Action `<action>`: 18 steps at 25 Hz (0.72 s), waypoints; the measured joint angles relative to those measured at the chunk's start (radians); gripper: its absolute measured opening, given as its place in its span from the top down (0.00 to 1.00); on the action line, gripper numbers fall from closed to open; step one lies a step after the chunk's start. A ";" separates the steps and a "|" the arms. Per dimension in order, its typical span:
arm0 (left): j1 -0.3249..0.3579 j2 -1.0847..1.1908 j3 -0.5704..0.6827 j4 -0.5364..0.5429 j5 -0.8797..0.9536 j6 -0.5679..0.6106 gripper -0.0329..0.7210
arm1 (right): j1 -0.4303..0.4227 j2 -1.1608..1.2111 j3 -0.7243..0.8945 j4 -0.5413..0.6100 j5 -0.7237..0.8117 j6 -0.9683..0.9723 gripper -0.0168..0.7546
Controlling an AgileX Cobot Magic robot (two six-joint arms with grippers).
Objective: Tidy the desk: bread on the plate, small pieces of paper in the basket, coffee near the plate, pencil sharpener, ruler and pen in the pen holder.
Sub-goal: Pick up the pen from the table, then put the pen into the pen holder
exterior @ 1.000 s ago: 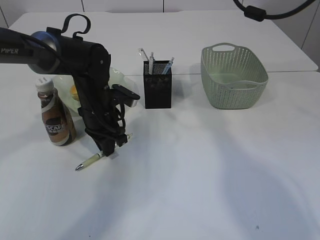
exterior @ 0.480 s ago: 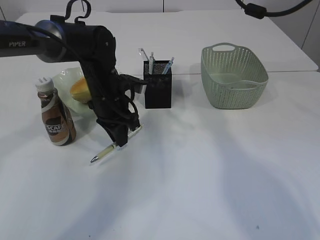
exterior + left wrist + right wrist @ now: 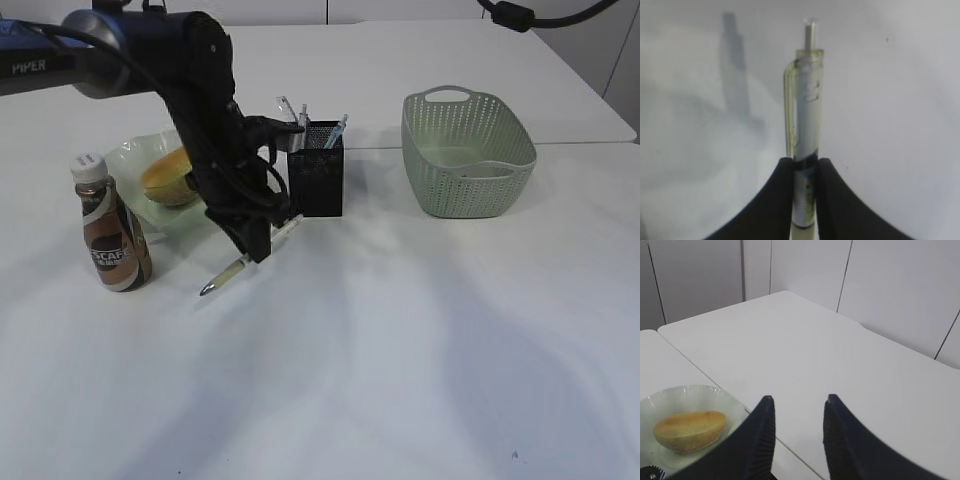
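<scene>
1. Around the black mesh square pen holder [image 3: 316, 168], which already has a few pens and a clear ruler [image 3: 288, 109] poking out, the wide white counter [image 3: 400, 330] carries little else close by.
2. At about 3 o'clock from the holder, well apart, sits the pale sage-green perforated plastic basket [image 3: 466, 153].
3. At about 9 o'clock from the holder lies the translucent pale green ruffled glass plate [image 3: 128, 160] with the oval golden-brown bread [image 3: 168, 175] on it.
4. The brown coffee bottle with a white cap [image 3: 111, 226] stands upright just beside the plate, at its 7 o'clock.
5. The black left arm crosses in front of the plate's right edge, between the bread and the holder.
6. The left gripper [image 3: 262, 243] is clamped on a pale yellow-green clear-barrelled pen [image 3: 806, 125], which slants down toward 8 o'clock, tip off the counter, just in front of the holder's lower left corner.
7. The right gripper [image 3: 797, 440] hangs with its dark jaws parted, holding nothing.
</scene>
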 joint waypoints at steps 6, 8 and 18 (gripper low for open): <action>0.000 -0.002 -0.056 -0.049 0.001 0.000 0.87 | 0.000 0.000 0.001 0.000 0.007 0.000 0.62; 0.000 -0.013 -0.061 -0.056 0.002 0.000 0.87 | 0.000 0.000 0.001 0.000 0.022 0.000 0.62; 0.000 -0.083 -0.063 -0.058 -0.035 0.000 0.87 | 0.000 0.004 0.001 0.000 0.046 0.002 0.62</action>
